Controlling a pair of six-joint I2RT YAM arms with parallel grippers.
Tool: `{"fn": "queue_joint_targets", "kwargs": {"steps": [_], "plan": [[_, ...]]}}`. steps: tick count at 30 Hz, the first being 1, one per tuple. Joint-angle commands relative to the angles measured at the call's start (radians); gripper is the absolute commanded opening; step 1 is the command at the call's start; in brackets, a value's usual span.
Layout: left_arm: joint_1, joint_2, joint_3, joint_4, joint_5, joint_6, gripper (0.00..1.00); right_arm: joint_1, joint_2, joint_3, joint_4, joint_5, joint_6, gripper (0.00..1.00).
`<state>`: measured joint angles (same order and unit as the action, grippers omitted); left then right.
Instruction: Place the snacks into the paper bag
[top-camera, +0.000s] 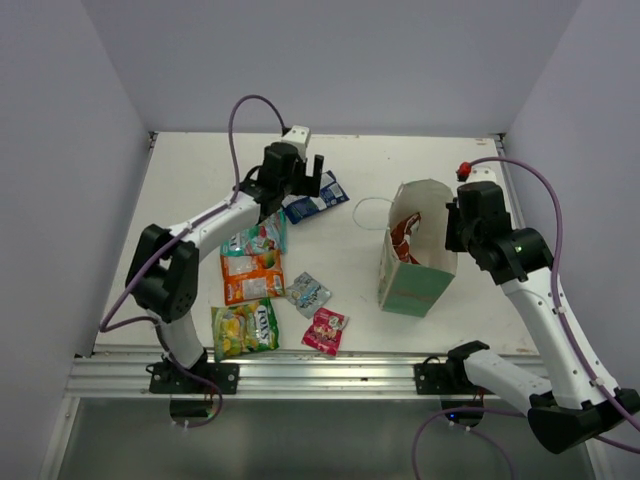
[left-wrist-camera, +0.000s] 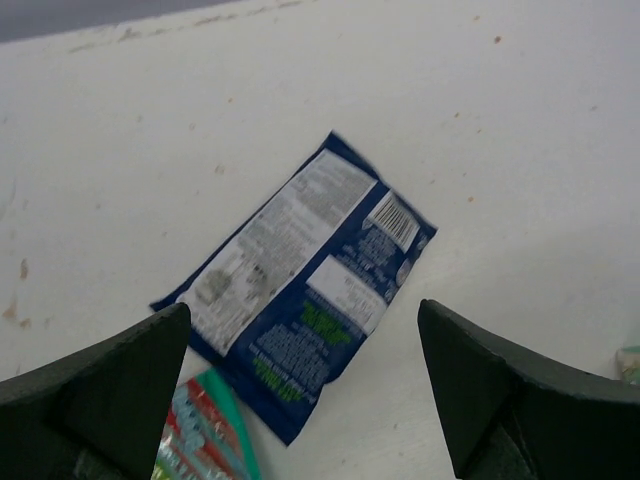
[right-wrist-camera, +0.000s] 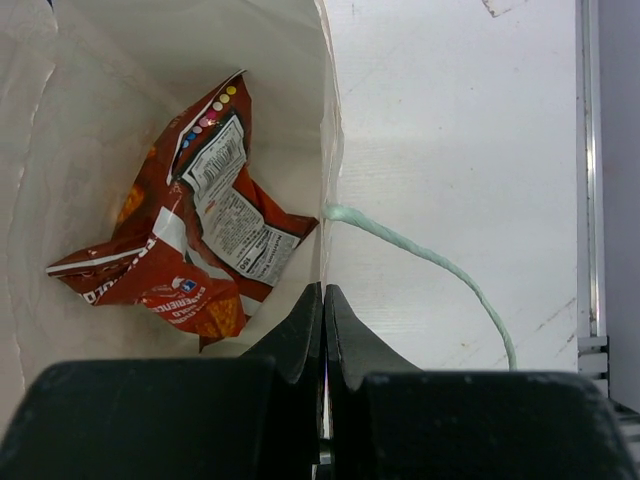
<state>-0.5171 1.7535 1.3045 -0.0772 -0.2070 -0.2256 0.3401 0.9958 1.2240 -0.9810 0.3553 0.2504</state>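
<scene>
The paper bag (top-camera: 418, 262) stands open at centre right, tan above and green below. A red snack packet (right-wrist-camera: 195, 250) lies inside it. My right gripper (right-wrist-camera: 323, 290) is shut on the bag's right wall (right-wrist-camera: 305, 70), pinching the rim. My left gripper (left-wrist-camera: 303, 310) hangs open high above a blue snack packet (left-wrist-camera: 300, 300), which lies flat on the table, back side up; its fingers are still well clear of the packet. In the top view the left gripper (top-camera: 306, 180) is at the blue packet (top-camera: 318, 198), left of the bag.
Several more packets lie in front of the left arm: green-striped (top-camera: 258, 238), orange (top-camera: 250, 275), yellow-green (top-camera: 244, 328), silvery (top-camera: 307, 293), pink (top-camera: 325, 331). The green-striped one (left-wrist-camera: 205, 430) touches the blue packet's corner. The bag's string handles (right-wrist-camera: 430, 255) trail on the table.
</scene>
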Motion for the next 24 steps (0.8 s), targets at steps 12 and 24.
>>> {"fn": "queue_joint_targets", "kwargs": {"steps": [12,24], "plan": [[0.032,0.391,0.294,-0.102,0.161,-0.02,1.0,0.002,-0.006,0.002,0.022,-0.013,-0.003,0.0],[0.029,0.445,0.216,-0.148,0.19,-0.017,0.58,0.002,0.033,0.017,0.048,-0.039,0.0,0.0]]}}
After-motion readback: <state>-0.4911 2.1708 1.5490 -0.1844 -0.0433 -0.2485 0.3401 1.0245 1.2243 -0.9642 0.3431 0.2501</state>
